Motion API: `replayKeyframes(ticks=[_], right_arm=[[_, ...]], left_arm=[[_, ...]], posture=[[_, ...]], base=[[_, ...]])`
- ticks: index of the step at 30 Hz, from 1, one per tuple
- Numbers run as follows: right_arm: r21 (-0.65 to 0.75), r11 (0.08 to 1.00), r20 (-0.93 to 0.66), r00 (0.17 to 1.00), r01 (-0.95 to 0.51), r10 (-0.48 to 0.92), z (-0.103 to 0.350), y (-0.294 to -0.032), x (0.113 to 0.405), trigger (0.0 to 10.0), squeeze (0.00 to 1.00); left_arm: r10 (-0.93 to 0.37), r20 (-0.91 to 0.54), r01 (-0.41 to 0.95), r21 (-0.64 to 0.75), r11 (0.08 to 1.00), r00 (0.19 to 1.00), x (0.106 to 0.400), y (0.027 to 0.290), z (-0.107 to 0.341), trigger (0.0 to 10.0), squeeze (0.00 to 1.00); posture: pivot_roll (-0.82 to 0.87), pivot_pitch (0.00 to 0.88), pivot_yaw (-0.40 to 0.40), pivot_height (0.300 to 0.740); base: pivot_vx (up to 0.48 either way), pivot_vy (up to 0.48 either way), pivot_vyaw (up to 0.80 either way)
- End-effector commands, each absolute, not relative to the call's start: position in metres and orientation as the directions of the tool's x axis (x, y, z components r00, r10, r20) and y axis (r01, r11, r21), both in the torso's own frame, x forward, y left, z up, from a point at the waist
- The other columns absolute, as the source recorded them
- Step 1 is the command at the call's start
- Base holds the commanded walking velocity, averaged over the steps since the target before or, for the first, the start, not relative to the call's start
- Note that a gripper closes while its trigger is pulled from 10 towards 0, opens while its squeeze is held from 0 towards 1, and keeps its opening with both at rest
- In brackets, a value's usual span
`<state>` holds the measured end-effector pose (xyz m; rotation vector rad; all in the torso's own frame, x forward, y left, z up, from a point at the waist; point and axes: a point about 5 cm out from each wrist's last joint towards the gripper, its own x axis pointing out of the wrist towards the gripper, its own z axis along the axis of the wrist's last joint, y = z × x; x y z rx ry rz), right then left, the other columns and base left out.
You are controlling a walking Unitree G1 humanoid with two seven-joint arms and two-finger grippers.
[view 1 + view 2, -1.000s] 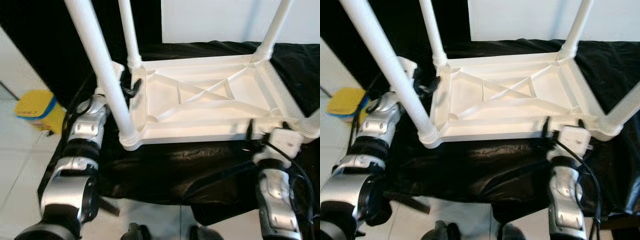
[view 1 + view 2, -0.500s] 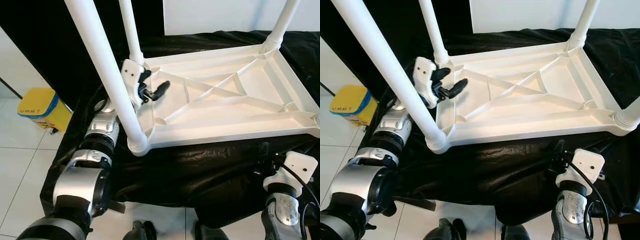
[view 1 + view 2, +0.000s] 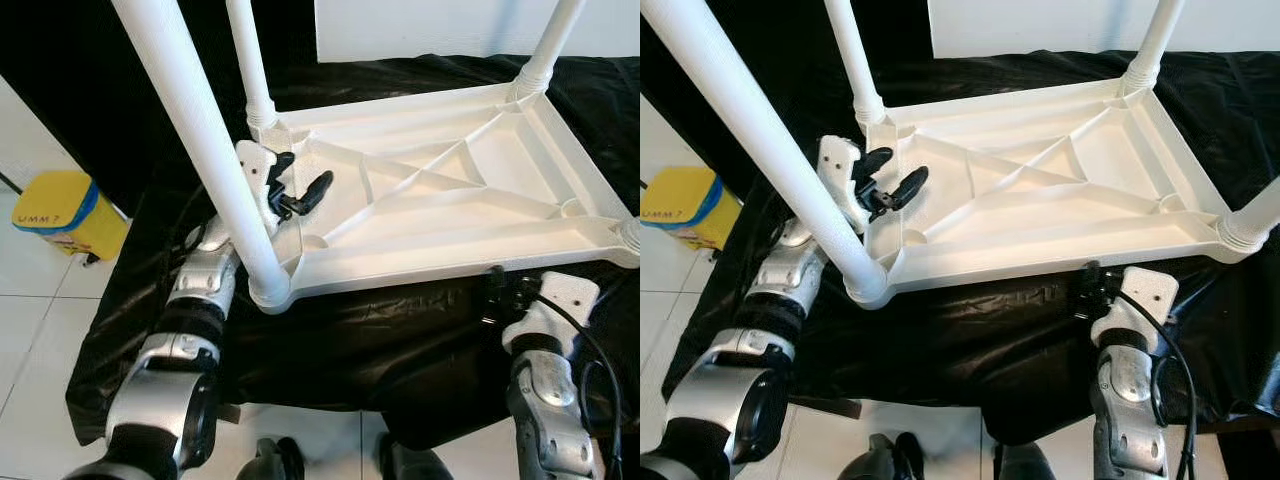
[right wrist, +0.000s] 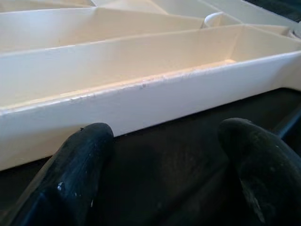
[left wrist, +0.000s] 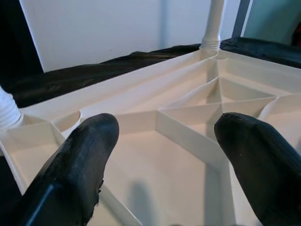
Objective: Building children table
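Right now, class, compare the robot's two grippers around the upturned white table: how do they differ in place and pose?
The left gripper is raised over the table's ribbed underside, beside the near left leg; the right gripper sits lower, in front of the near rim, over the black cloth. The left gripper reaches inside the frame; the right gripper stays outside it. Both are open, holding nothing.

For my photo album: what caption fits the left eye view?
Upturned white children's table on black cloth; left gripper open over its rim, right gripper by its near edge.
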<state>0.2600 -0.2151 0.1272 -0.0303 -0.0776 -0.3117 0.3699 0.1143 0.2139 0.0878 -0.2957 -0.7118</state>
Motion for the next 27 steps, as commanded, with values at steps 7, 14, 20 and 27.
replayKeyframes(ticks=[7,14,20,27], right_arm=[[-0.015,0.987,0.047,0.986,0.16,-0.159,0.123,-0.206,0.29,10.0,0.0],[-0.001,0.996,0.079,0.993,0.088,-0.088,0.133,-0.201,0.318,10.0,0.0],[0.021,0.999,0.077,0.997,0.026,-0.027,0.136,-0.188,0.337,10.0,0.0],[0.034,0.999,0.065,0.998,-0.018,0.016,0.136,-0.182,0.347,10.0,0.0]], left_arm=[[-0.74,0.231,0.731,0.142,0.668,0.632,0.341,0.093,0.201,10.0,0.0],[-0.739,0.283,0.759,0.056,0.649,0.611,0.312,0.06,0.201,10.0,0.0],[-0.75,0.298,0.787,-0.011,0.617,0.591,0.291,0.025,0.199,10.0,0.0],[-0.755,0.272,0.79,-0.035,0.612,0.597,0.281,-0.001,0.197,10.0,0.0]], posture=[[-0.16,0.18,-0.004,0.74],[-0.11,0.169,-0.021,0.74],[-0.08,0.162,-0.03,0.74],[-0.06,0.155,-0.029,0.74]], base=[[0.0,0.0,0.0],[0.0,0.0,0.0],[0.0,0.0,0.0],[0.0,0.0,0.0]])
